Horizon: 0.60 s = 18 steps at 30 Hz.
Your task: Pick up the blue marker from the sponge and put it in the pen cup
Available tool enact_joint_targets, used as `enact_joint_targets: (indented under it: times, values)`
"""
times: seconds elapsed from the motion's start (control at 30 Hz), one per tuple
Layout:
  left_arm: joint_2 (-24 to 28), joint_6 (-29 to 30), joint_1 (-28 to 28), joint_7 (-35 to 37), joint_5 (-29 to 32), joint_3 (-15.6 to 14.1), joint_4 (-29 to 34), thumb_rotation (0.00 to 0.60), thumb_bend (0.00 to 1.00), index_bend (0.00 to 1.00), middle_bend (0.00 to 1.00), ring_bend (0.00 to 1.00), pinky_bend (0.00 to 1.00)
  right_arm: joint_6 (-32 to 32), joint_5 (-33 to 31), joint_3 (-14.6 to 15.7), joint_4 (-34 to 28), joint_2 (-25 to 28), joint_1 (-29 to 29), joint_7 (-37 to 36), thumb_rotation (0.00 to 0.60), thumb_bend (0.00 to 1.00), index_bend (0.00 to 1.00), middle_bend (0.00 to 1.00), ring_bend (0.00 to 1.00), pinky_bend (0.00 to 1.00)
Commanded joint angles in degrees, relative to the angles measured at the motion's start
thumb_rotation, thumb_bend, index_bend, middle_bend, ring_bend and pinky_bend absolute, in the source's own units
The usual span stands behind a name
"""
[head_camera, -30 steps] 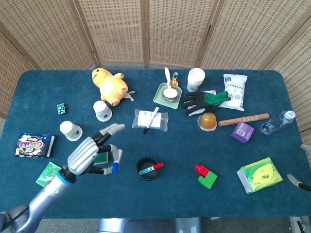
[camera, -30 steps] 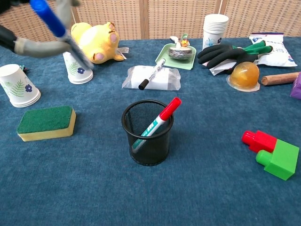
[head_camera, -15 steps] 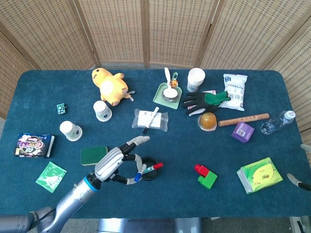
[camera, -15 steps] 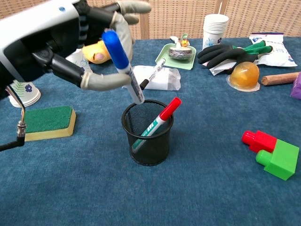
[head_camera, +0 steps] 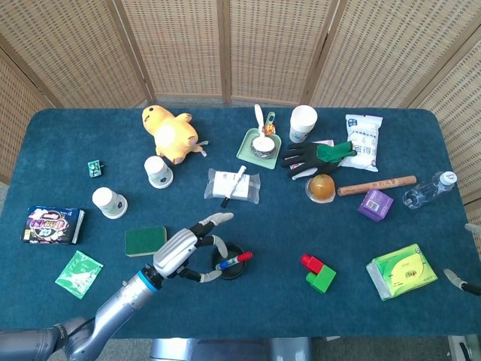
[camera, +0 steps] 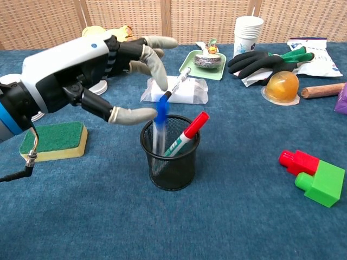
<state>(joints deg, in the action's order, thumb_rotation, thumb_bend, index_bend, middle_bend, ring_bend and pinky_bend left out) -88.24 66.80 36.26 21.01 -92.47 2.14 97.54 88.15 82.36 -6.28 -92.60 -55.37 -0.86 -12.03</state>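
Observation:
The blue marker (camera: 160, 122) stands nearly upright inside the black mesh pen cup (camera: 170, 157), blurred, its cap just above the rim. It also shows in the pen cup (head_camera: 228, 260) as the blue marker (head_camera: 222, 265). A red-capped marker (camera: 187, 134) leans in the same cup. My left hand (camera: 81, 73) hovers just left of and above the cup, fingers (camera: 132, 115) spread and clear of the marker. The green and yellow sponge (camera: 53, 141) lies bare at the left. Only two spread fingertips (head_camera: 460, 280) of my right hand (head_camera: 470, 256) show at the right edge, holding nothing.
Behind the cup lies a wrapped packet with a black marker (camera: 176, 82) on it. Paper cups (camera: 16, 100), a yellow plush (head_camera: 171, 131), a green tray (camera: 206, 64), a black glove (camera: 260, 60) and red and green blocks (camera: 317, 177) stand around.
The left hand carried the blue marker from the sponge side over to the cup, then let it go. The marker has dropped into the cup and the fingers have parted.

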Motion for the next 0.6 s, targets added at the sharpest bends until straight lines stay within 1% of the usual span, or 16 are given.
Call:
enact_joint_targets:
  times: [0.03,0.1,0.2,0.27,0.33,0.4,0.43,0.47,0.5,0.53,0.57,0.6]
  values:
    - [0.1,0.2,-0.1,0.7,-0.5,-0.3,-0.7,0.6,0.34,0.23,0.0,0.0,0.12,0.0,0.0,0.0,0.0,0.0,0.0,0.0,0.6,0.0,0.2,0.0,0.0,0.0]
    - [0.5,1.1,-0.4,0.6,-0.9,-0.3,-1.1,0.6,0.34,0.15,0.0,0.0,0.11,-0.1,0.1,0.1,0.0,0.0,0.0,0.0,0.6,0.0,0.2,0.0,0.0,0.0]
    - [1.7,3.7,-1.2,-0.9,-2.4,-0.2,-1.3,0.6,0.34,0.12,0.0,0.0,0.11,-0.1,0.2,0.1,0.0,0.0,0.0,0.0,0.6,0.0,0.2,0.0,0.0,0.0]
    - [3.4,6.7,-2.2,-3.8,-4.2,0.1,-1.3,0.6,0.34,0.11,0.0,0.0,0.1,-0.1,0.2,0.1,0.0,0.0,0.1,0.1,0.6,0.0,0.2,0.0,0.0,0.0]
    - [6.3,10.6,-3.9,-7.9,-5.8,0.5,-0.8,0.6,0.34,0.11,0.0,0.0,0.09,-0.1,0.2,0.1,0.0,-0.1,0.1,0.3,0.6,0.0,0.2,0.0,0.0,0.0]
    - [9.7,13.5,-5.9,-12.7,-6.0,0.8,-0.2,0.6,0.34,0.13,0.0,0.0,0.06,-0.1,0.2,0.2,0.0,-0.1,0.1,0.4,0.6,0.0,0.2,0.0,0.0,0.0]
    - [11.1,14.8,-7.0,-15.9,-5.6,1.1,-0.2,0.6,0.34,0.14,0.0,0.0,0.04,-0.1,0.3,0.2,0.0,-0.1,0.1,0.5,0.6,0.0,0.2,0.0,0.0,0.0]
    - [12.7,16.5,-8.6,-20.9,-4.6,1.4,-0.2,0.6,0.34,0.16,0.0,0.0,0.02,-0.1,0.4,0.2,-0.1,-0.2,0.1,0.6,0.6,0.0,0.2,0.0,0.0,0.0]
    - [13.9,17.3,-9.8,-23.9,-3.7,1.5,0.1,0.6,0.34,0.18,0.0,0.0,0.01,-0.1,0.5,0.3,-0.1,-0.2,0.1,0.8,0.6,0.0,0.2,0.0,0.0,0.0]
    - [14.5,17.5,-10.3,-25.0,-3.3,1.5,0.6,0.6,0.34,0.18,0.0,0.0,0.0,-0.1,0.5,0.3,-0.2,-0.2,0.1,0.8,0.6,0.0,0.2,0.0,0.0,0.0]
    - [16.5,18.0,-12.0,-26.7,-0.9,1.2,1.6,0.6,0.34,0.18,0.0,0.0,0.0,0.0,0.6,0.4,-0.2,-0.2,0.1,1.1,0.6,0.0,0.2,0.0,0.0,0.0]
    - [17.9,18.3,-13.0,-26.8,0.2,1.0,2.0,0.6,0.34,0.18,0.0,0.0,0.0,0.0,0.8,0.4,-0.3,-0.3,0.1,1.3,0.6,0.0,0.2,0.0,0.0,0.0]
